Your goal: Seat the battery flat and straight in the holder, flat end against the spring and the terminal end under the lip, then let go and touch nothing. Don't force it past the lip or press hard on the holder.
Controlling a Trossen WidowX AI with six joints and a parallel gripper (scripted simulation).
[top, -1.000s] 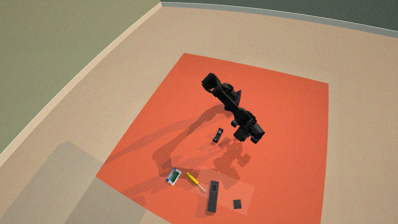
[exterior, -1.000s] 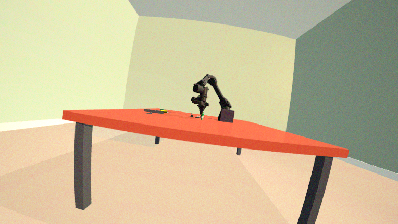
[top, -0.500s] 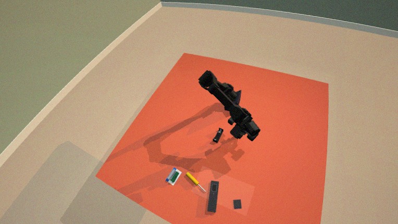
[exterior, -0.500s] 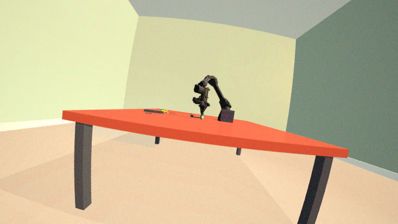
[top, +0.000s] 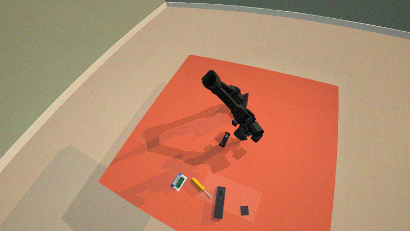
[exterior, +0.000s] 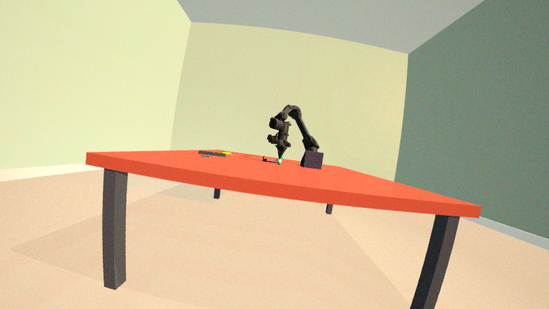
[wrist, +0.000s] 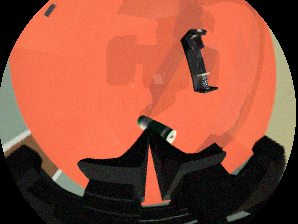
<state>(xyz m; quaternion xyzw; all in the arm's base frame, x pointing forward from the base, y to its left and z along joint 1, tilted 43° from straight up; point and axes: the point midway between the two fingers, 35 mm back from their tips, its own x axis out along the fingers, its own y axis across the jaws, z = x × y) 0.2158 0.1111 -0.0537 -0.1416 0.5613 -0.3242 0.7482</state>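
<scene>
In the wrist view the end effector [wrist: 153, 141] fills the lower edge. Its two dark fingers are drawn together into a narrow point with only a sliver of orange between them, and they grip nothing. Just past that point the battery [wrist: 156, 129] lies on its side on the orange counter [wrist: 73, 96]. It is a short dark cylinder with a pale end toward the right, set at a slant across the finger line. Whether the tips touch it I cannot tell. From the exterior view the battery [exterior: 279, 161] shows green and white directly under the lowered tip, resting on the surface.

Further out, up and to the right in the wrist view, the black holder [wrist: 197, 60] sits open. It runs nearly lengthwise away from the camera and is apart from the battery, so the battery is not in it. From above, the holder [top: 225, 139] lies just left of the end effector [top: 246, 137].

Beyond these, near the counter's far edge from the arm, stands a row of loose things. There is a green, white and blue block [top: 178, 181], a yellow-handled screwdriver [top: 199, 185], a long black bar [top: 219, 202] and a small black square [top: 243, 210]. The bar and the square rest on a paler rectangle of the surface.
</scene>
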